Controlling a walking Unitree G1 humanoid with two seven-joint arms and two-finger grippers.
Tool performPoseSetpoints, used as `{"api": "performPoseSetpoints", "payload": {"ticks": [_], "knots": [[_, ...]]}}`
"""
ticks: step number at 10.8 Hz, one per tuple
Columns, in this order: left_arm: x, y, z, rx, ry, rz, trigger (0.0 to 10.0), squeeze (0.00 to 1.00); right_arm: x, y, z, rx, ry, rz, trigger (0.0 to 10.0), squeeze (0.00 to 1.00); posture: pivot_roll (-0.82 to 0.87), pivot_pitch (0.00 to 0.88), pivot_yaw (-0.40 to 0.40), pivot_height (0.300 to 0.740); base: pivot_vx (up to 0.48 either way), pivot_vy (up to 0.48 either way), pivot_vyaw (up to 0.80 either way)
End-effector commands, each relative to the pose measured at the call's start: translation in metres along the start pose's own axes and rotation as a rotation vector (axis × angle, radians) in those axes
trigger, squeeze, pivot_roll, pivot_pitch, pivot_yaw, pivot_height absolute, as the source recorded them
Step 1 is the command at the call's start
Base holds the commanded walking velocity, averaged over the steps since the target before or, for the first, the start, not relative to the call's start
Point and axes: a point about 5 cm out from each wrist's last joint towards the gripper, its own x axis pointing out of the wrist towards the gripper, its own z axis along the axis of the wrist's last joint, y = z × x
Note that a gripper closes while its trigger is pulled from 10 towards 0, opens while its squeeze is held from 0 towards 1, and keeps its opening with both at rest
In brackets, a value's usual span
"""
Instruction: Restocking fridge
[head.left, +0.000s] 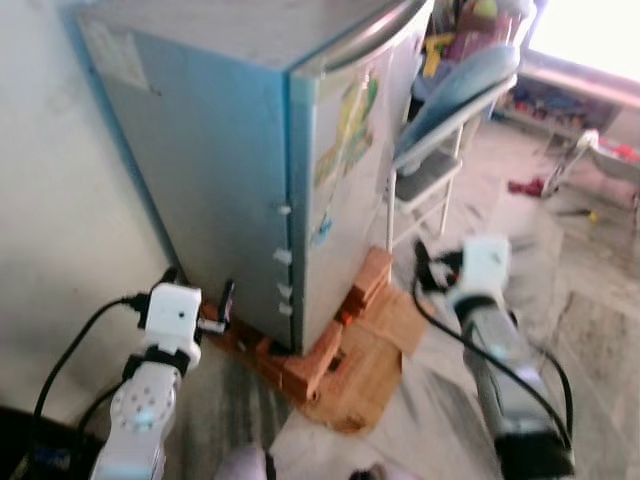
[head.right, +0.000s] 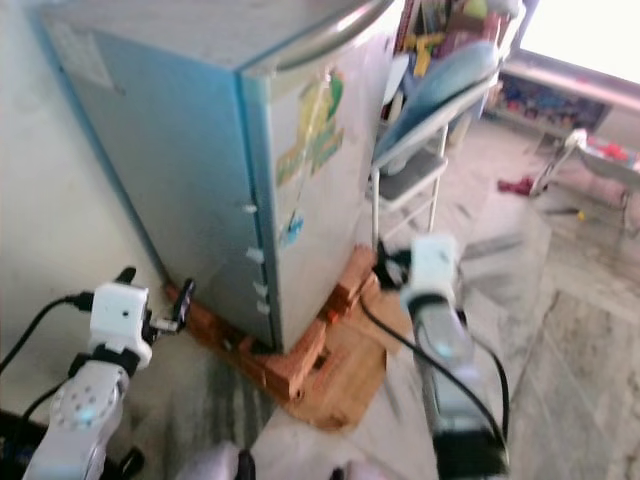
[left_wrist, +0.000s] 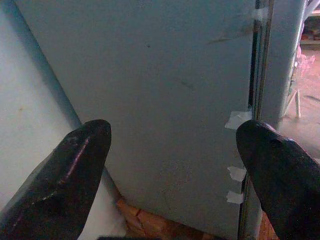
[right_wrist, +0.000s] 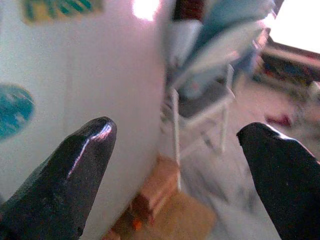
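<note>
A pale blue fridge (head.left: 220, 180) stands shut on bricks, its door (head.left: 350, 170) bearing stickers and a curved handle along the top edge. My left gripper (head.left: 200, 290) is low by the fridge's side wall, near the wall of the room. In the left wrist view its fingers (left_wrist: 75, 170) are spread open facing the fridge side (left_wrist: 170, 90), with nothing held. My right gripper (head.left: 425, 265) hangs low in front of the door's lower right. It is open and empty in the right wrist view, one finger (right_wrist: 75, 170) beside the white door (right_wrist: 100, 75).
Red bricks (head.left: 310, 365) and a wooden board (head.left: 365, 385) lie under the fridge. A folding chair (head.left: 440, 130) stands just right of the door. A white wall (head.left: 50, 200) closes the left. Toys and a low shelf (head.left: 570, 100) are at the back right.
</note>
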Motion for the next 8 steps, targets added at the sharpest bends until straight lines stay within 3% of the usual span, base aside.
{"api": "performPoseSetpoints", "payload": {"ticks": [1, 3, 6, 8], "knots": [[0.001, -0.001, 0.004, 0.002, -0.021, -0.010, 10.0, 0.00, -0.007, -0.008, -0.001, 0.004, 0.015, -0.043, 10.0, 0.00, 0.14, 0.044, -0.056, 0.740, 0.000, 0.000, 0.00], [0.002, -0.002, 0.006, -0.003, -0.034, -0.035, 10.0, 0.00, -0.022, -0.003, -0.014, -0.050, 0.073, 0.017, 10.0, 0.00, 0.12, 0.043, -0.035, 0.740, 0.167, 0.000, -0.23], [0.012, -0.012, 0.011, -0.006, -0.056, -0.108, 10.0, 0.00, -0.015, 0.028, -0.009, -0.103, 0.054, 0.236, 10.0, 0.00, 0.11, 0.036, -0.006, 0.740, 0.432, 0.000, -0.80], [0.013, -0.009, 0.013, -0.007, -0.067, -0.072, 10.0, 0.00, -0.013, 0.027, -0.009, -0.055, 0.064, 0.148, 10.0, 0.00, 0.12, 0.038, -0.025, 0.740, 0.000, 0.000, -0.22]]}}
